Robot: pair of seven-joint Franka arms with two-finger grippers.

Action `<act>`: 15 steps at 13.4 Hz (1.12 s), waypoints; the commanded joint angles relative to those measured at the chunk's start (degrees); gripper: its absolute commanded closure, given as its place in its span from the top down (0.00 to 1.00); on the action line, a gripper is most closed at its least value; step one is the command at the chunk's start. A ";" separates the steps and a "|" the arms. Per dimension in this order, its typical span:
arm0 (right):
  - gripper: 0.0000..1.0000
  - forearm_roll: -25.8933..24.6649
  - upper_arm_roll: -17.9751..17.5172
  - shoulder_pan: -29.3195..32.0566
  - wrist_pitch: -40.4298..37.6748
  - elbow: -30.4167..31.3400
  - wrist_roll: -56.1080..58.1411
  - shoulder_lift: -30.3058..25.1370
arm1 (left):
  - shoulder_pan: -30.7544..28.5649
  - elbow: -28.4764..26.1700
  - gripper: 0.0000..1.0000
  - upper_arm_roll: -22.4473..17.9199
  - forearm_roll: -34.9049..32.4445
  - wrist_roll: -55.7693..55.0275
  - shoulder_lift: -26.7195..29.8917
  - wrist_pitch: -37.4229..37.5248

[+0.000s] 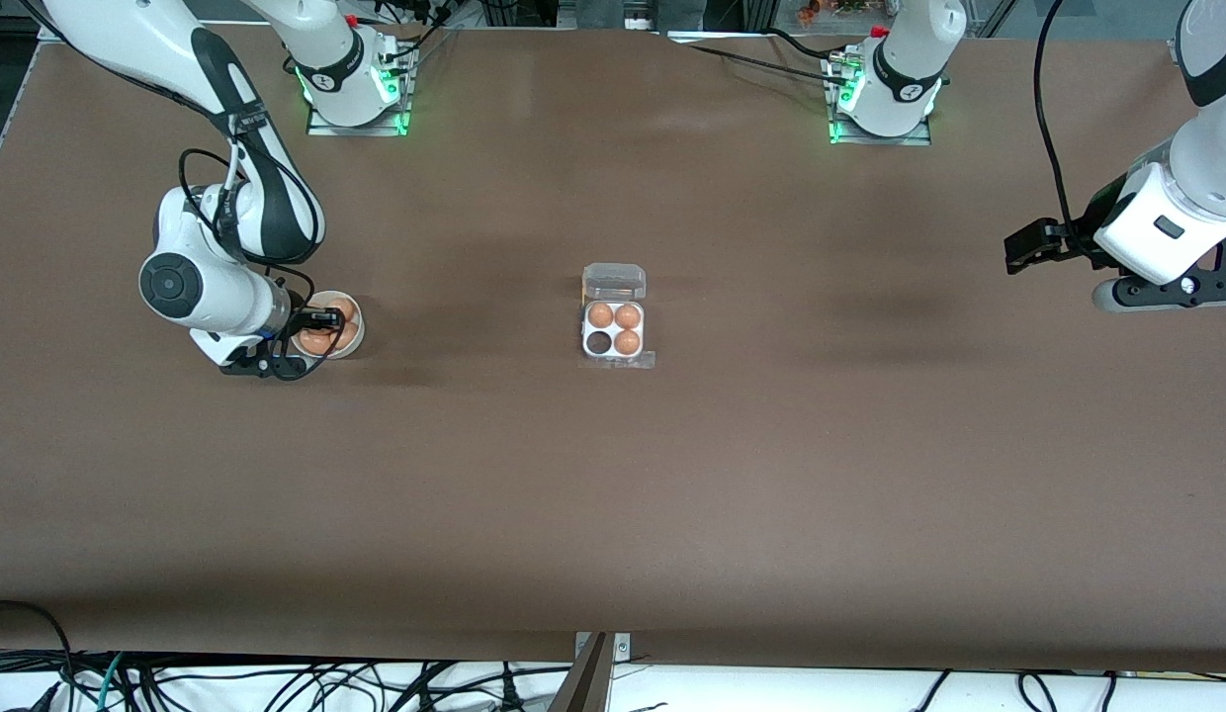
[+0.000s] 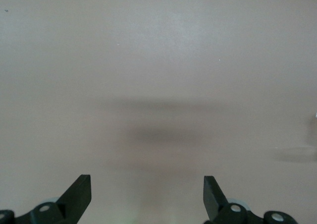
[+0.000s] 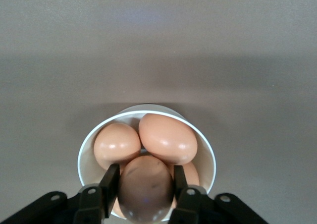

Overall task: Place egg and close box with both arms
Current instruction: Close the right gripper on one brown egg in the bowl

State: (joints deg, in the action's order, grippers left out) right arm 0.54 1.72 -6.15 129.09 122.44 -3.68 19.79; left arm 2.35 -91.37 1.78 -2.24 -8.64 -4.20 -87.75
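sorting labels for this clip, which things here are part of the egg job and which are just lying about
Part of the job:
- egg, clamped in the right gripper inside the white bowl
- box, lid open, three eggs in, one cell empty
- left gripper, open, waiting over bare table at its own end

Lying about:
- spare eggs in the bowl
- cables along the table's near edge

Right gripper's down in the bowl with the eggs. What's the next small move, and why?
Probably lift straight up. The right gripper is shut on an egg in the white bowl, with other eggs pressed against it, so a vertical lift avoids dragging them. The box has its lid open and one cell empty. The left gripper waits open over bare table.
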 commanded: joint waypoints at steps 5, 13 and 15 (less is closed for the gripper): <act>0.20 -0.36 -0.31 0.17 -0.68 -1.75 0.60 0.33 | 0.20 1.63 1.00 -0.02 -0.31 1.08 -0.55 1.01; 0.13 -0.36 -5.66 0.00 -10.35 -12.56 -4.12 0.16 | 0.20 1.63 1.00 -0.02 -0.31 1.08 -0.55 1.01; 0.13 -0.36 -6.37 -2.10 -10.44 -15.02 -6.42 0.59 | 0.20 1.63 1.00 -0.02 -0.31 1.17 -0.55 1.01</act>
State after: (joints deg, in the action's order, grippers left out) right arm 0.55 -3.92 -6.78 120.26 110.45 -7.46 19.79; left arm 2.35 -91.34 1.78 -2.24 -8.64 -4.20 -87.75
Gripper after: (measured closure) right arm 0.524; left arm 0.000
